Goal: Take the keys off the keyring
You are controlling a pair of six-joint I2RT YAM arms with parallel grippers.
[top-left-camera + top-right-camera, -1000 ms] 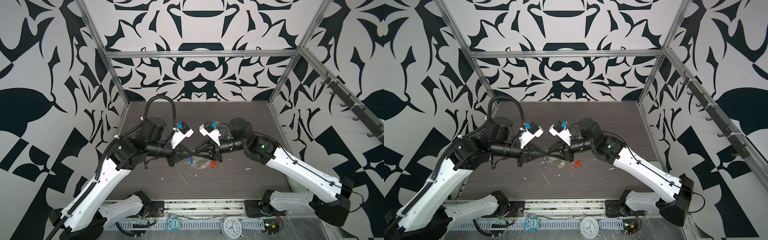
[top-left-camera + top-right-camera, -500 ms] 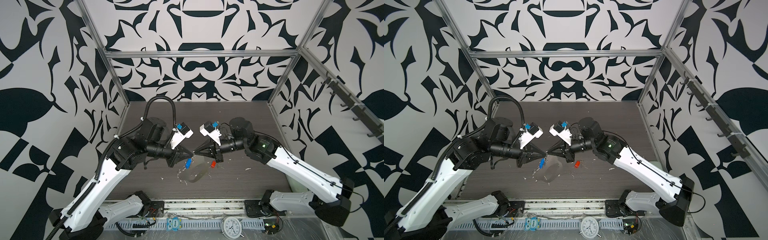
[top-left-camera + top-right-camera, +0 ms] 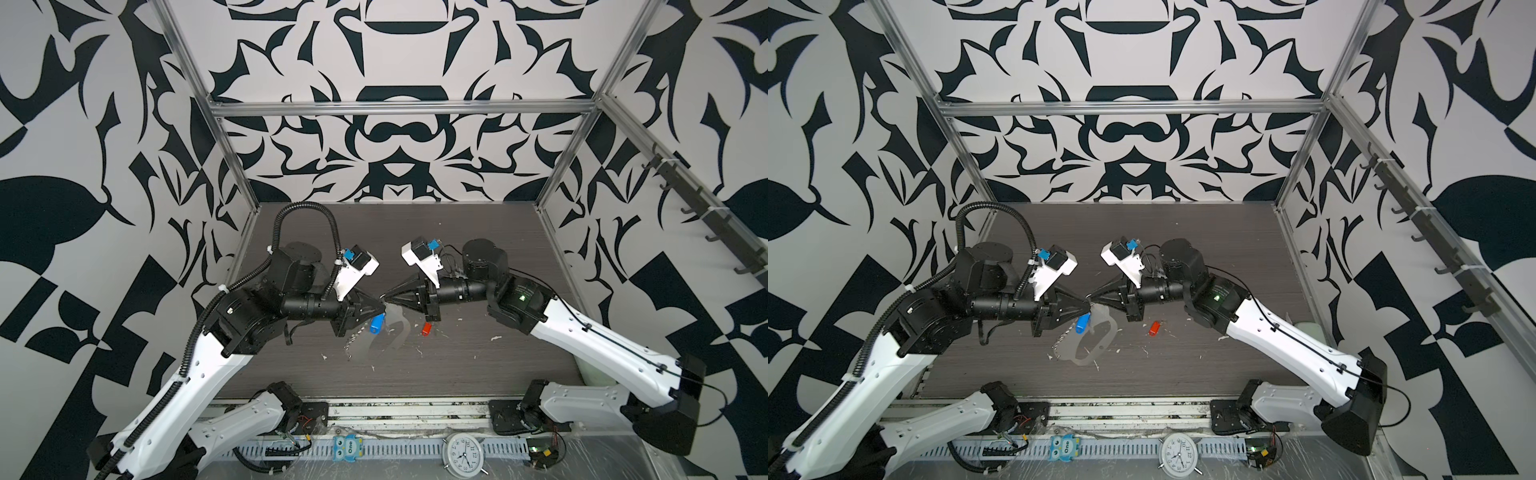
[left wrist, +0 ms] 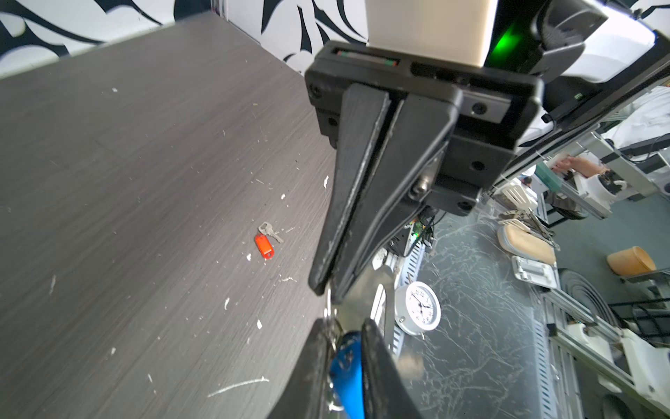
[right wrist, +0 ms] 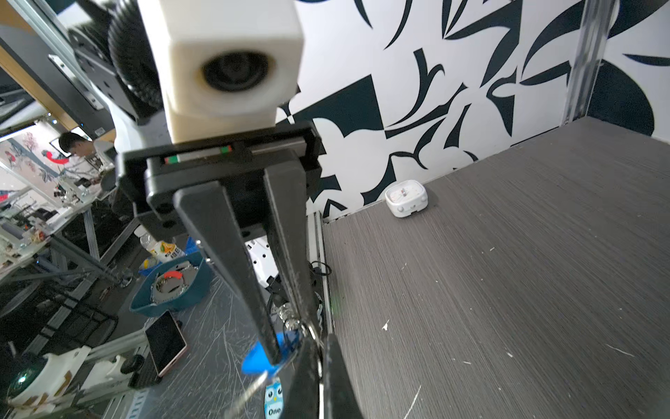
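Note:
Both grippers meet tip to tip above the middle of the dark table. My right gripper (image 5: pixel 319 339) (image 3: pixel 388 297) is shut on the metal end of the keyring (image 3: pixel 401 332) (image 3: pixel 1106 328), whose grey strap loop hangs blurred below it. My left gripper (image 4: pixel 342 326) (image 3: pixel 1088 306) has its jaws slightly apart, and the blue-tagged key (image 4: pixel 348 366) (image 3: pixel 376 325) hangs between its fingers (image 4: pixel 315 362). Its silver blade dangles blurred in the right wrist view. The red-tagged key (image 4: pixel 264 245) (image 3: pixel 426 329) lies alone on the table under the right gripper.
White scraps litter the table (image 3: pixel 457 232). A small white clock (image 5: pixel 406 197) stands against the left wall. Along the front rail sit a round alarm clock (image 3: pixel 461 451) and an owl tag (image 3: pixel 348 448).
The keyring with the blue-tagged key is still held up off the table. My right gripper has closed on it, and my left jaws have parted a little. The red-tagged key has stayed put.

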